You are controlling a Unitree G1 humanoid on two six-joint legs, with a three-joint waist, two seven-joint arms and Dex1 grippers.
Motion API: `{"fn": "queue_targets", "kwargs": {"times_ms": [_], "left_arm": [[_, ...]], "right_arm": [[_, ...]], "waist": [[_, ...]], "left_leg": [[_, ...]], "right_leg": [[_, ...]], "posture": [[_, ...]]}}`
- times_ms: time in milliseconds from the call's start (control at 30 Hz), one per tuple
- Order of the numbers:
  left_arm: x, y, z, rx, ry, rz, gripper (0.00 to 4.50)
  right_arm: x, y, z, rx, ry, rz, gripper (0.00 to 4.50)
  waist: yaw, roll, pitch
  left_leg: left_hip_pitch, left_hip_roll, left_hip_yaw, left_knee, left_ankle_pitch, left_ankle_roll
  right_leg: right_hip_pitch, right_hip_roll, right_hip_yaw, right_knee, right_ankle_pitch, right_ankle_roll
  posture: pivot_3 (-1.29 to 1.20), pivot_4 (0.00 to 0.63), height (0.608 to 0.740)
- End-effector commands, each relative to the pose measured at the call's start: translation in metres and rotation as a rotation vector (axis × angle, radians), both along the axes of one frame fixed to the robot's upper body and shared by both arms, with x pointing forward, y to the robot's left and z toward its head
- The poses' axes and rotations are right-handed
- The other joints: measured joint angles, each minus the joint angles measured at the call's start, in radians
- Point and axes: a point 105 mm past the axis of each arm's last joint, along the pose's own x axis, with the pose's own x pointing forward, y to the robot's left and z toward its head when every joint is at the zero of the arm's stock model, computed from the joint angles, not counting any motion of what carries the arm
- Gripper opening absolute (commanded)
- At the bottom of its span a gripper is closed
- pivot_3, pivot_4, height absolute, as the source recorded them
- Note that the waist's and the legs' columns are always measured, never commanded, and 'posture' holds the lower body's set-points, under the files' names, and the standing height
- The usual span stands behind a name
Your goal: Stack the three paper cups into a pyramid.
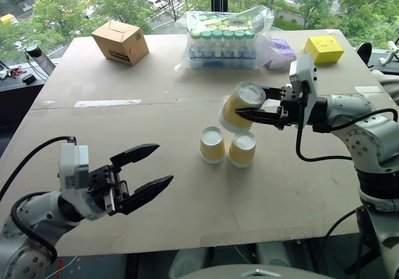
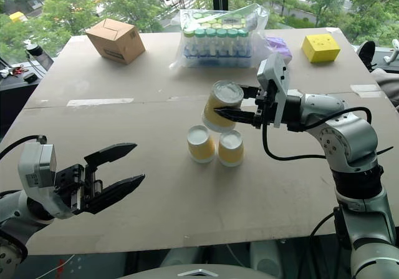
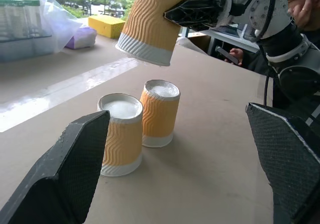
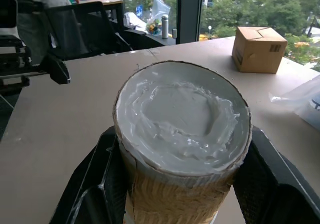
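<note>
Three yellow-orange ribbed paper cups with white ends: two standing side by side on the table [image 1: 212, 145] [image 1: 242, 150], one held tilted above them [image 1: 239, 107]. One brown cardboard box [image 1: 120, 41]. One yellow box [image 1: 323, 48]. One clear plastic bag of green-capped clear vials [image 1: 223, 40], vial count unclear. One purple item [image 1: 280, 52] beside the bag. Two black two-finger grippers [image 1: 142, 179] [image 1: 255, 104].

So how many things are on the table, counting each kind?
Yellow-orange paper cups: 3, two standing on the table, one held tilted above them
Brown cardboard box: 1
Yellow box: 1
Clear bag of green-capped vials: 1
Purple packet: 1
Total: 7
</note>
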Motion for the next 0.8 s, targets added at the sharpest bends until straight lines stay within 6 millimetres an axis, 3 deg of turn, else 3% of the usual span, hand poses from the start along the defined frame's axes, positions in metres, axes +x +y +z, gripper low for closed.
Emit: {"fn": "queue_targets", "kwargs": {"times_ms": [33, 367, 567, 600, 700, 733, 800], "left_arm": [[-0.005, -0.003, 0.006, 0.003, -0.043, -0.010, 4.50], [-0.009, -0.001, 0.004, -0.004, -0.031, 0.007, 4.50], [-0.010, -0.003, 0.004, -0.009, -0.030, 0.008, 4.50], [-0.010, -0.003, 0.004, -0.010, -0.030, 0.008, 4.50], [-0.010, -0.003, 0.004, -0.012, -0.030, 0.008, 4.50], [-0.010, -0.003, 0.005, -0.013, -0.032, 0.011, 4.50], [-0.009, -0.001, 0.006, -0.020, -0.038, 0.020, 4.50]], "right_arm": [[-0.014, 0.011, 0.005, -0.035, -0.037, 0.068, 2.22], [0.006, 0.019, -0.018, -0.136, -0.082, -0.024, 2.22], [0.002, 0.023, -0.027, -0.170, -0.076, 0.025, 2.22], [0.001, 0.023, -0.028, -0.172, -0.077, 0.030, 3.07], [0.001, 0.023, -0.025, -0.172, -0.100, 0.040, 4.17], [0.001, 0.022, -0.018, -0.155, -0.109, 0.036, 4.44], [-0.002, 0.019, -0.007, -0.127, -0.129, 0.045, 4.44]], "waist": [[-0.002, 0.000, 0.000], [-0.003, 0.000, 0.000], [-0.003, 0.000, 0.000], [-0.003, 0.000, 0.000], [-0.003, 0.000, 0.000], [-0.003, 0.000, 0.000], [-0.003, 0.000, 0.000]], "left_leg": [[0.000, 0.000, 0.000, 0.000, 0.000, 0.000], [0.000, 0.000, 0.000, 0.000, 0.000, 0.000], [0.000, 0.000, 0.000, 0.000, 0.000, 0.000], [0.000, 0.000, 0.000, 0.000, 0.000, 0.000], [0.000, 0.000, 0.000, 0.000, 0.000, 0.000], [0.000, 0.000, 0.000, 0.000, 0.000, 0.000], [0.000, 0.000, 0.000, 0.000, 0.000, 0.000]], "right_leg": [[0.000, 0.000, 0.000, 0.000, 0.000, 0.000], [0.000, 0.000, 0.000, 0.000, 0.000, 0.000], [0.000, 0.000, 0.000, 0.000, 0.000, 0.000], [0.000, 0.000, 0.000, 0.000, 0.000, 0.000], [0.000, 0.000, 0.000, 0.000, 0.000, 0.000], [0.000, 0.000, 0.000, 0.000, 0.000, 0.000], [0.000, 0.000, 0.000, 0.000, 0.000, 0.000]], "posture": [[0.00, 0.150, 0.740], [0.00, 0.150, 0.740], [0.00, 0.150, 0.740], [0.00, 0.150, 0.740], [0.00, 0.150, 0.740], [0.00, 0.150, 0.740], [0.00, 0.150, 0.740]]}}
